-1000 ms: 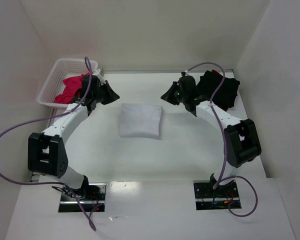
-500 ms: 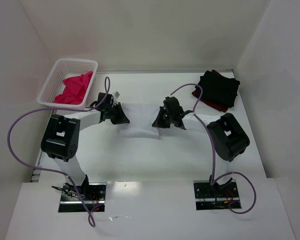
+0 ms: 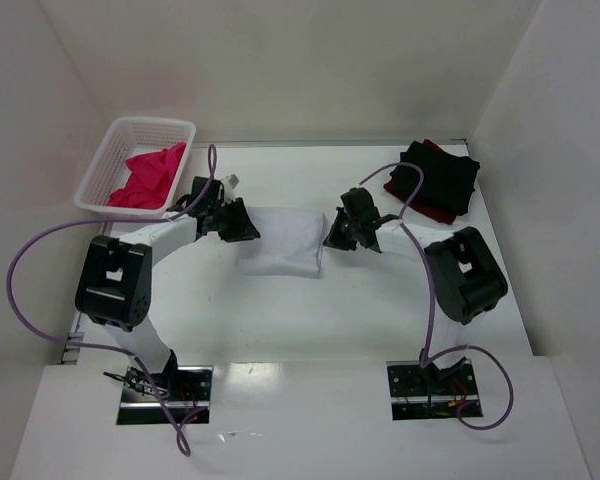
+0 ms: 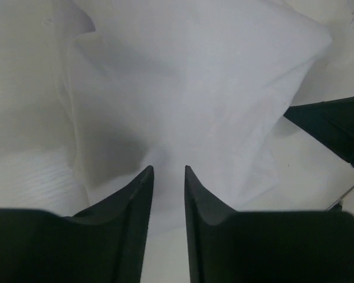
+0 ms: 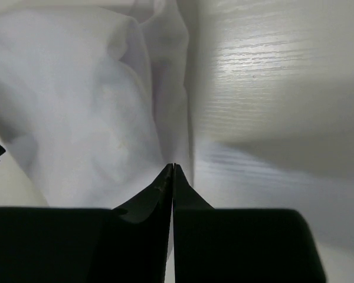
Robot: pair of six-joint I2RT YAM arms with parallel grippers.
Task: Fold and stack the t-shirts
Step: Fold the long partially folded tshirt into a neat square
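Left end effector [image 4: 168, 169] parted, white t-shirt [image 4: 194, 88] just ahead | right end effector [image 5: 173, 165] clenched at its edge

There are a white t-shirt [image 3: 280, 240], black t-shirt [image 3: 442, 175], dark red t-shirt [image 3: 405, 203], magenta t-shirts [image 3: 145, 178].
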